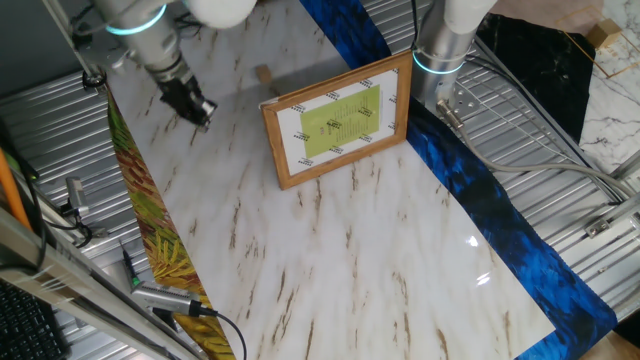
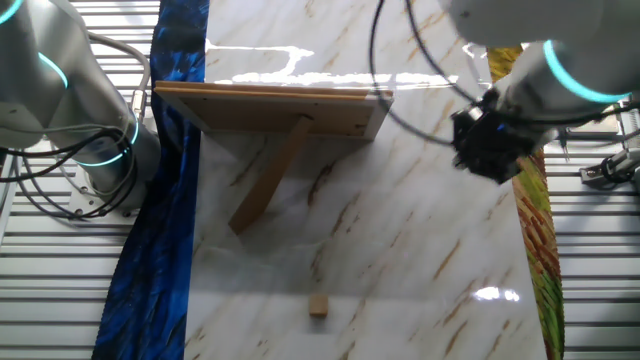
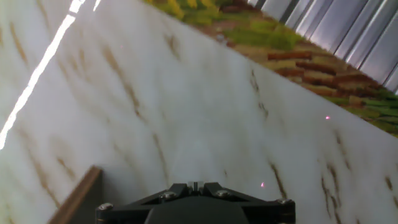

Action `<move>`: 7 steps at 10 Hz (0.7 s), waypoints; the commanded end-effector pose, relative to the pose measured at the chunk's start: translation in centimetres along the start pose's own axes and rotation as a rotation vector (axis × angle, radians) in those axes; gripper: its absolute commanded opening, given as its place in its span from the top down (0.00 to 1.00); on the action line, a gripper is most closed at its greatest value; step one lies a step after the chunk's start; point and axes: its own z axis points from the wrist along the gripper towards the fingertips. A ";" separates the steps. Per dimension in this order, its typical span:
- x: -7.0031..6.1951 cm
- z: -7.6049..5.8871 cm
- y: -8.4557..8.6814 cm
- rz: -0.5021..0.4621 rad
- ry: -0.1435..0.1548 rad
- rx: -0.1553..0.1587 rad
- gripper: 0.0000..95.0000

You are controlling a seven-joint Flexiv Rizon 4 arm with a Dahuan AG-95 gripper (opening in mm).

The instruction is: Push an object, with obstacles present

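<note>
Glossy marble-patterned tabletop (image 1: 330, 250), white with brown veins, smooth, throwing bright glare streaks. Picture frame (image 1: 338, 121) of brown wood, matt, with a white mat and a yellow-green printed paper sheet inside; plain wooden back and prop leg in the other fixed view. Small block (image 2: 318, 306), light tan, wood- or cork-like, matt. Blue cloth strip (image 1: 480, 190), sheeny. Leaf-printed cloth strip (image 1: 150, 230), matt. Ribbed metal surround (image 1: 560, 140), dull silver. Gripper (image 1: 198, 110) black, matt.

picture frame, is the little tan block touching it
No, the block sits alone on the marble, well apart from the picture frame and its prop leg.
</note>
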 end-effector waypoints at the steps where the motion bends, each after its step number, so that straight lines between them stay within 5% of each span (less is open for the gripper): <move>1: 5.6 1.2 0.0 -0.021 -0.007 -0.028 1.00; 4: 9.0 3.0 0.6 -0.045 -0.022 -0.047 1.00; 7: 10.0 3.6 0.8 -0.043 -0.011 -0.051 1.00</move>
